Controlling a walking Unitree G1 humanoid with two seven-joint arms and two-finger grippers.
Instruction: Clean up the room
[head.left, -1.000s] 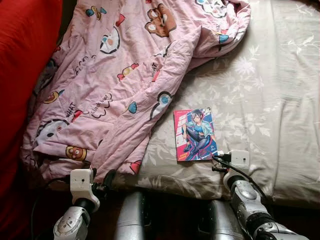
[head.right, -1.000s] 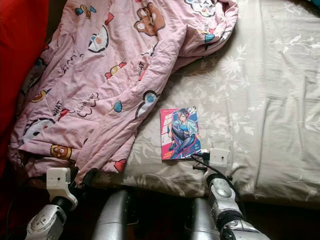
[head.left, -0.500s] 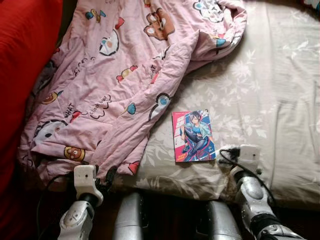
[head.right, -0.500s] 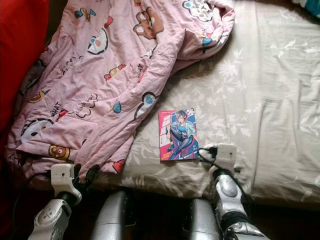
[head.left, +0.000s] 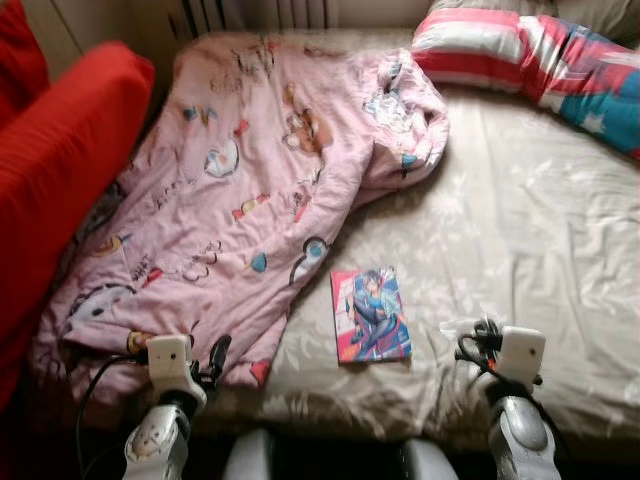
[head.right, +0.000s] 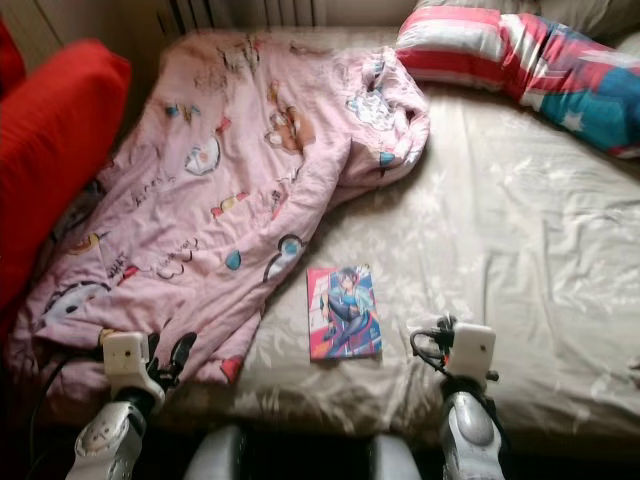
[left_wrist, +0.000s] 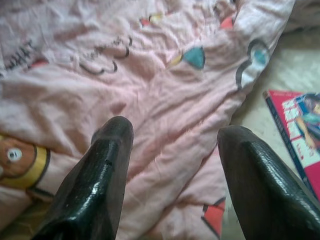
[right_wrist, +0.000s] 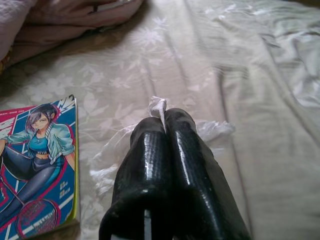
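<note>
A: Scene, quick. What's on the bed?

B: Bed (head.left: 560, 250) with a beige floral sheet. A pink cartoon-print quilt (head.left: 230, 190) is rumpled over the robot's left half, reaching down to the near edge. A manga book (head.left: 371, 314) lies flat on the sheet just beside the quilt's right edge, cover up. A striped red, white and blue pillow (head.left: 520, 55) sits at the far right, well apart from the book.

A: Left side of the frame?

B: A red cushion (head.left: 60, 170), alongside the quilt's left edge.

A: Right gripper?

B: Right gripper (right_wrist: 162, 125) is raised well above the sheet near the bed's front edge, just to the right of the book. Fingers pressed together, clenched on a thin clear plastic wrapper (right_wrist: 157, 106); a twisted white bit pokes out at the fingertips, and the crinkled film hangs from them.

A: Sure it's pinched?

B: Wrist view shows the white bit between the tips, yes.

A: Left gripper?

B: Left gripper (left_wrist: 172, 145) is at the near edge of the quilt, fingers spread wide, released, nothing between them. It's over the pink fabric; contact, cannot tell. The book's corner shows beyond the quilt's edge in that wrist view.

A: Blur?

B: Head views slightly soft, readable.
</note>
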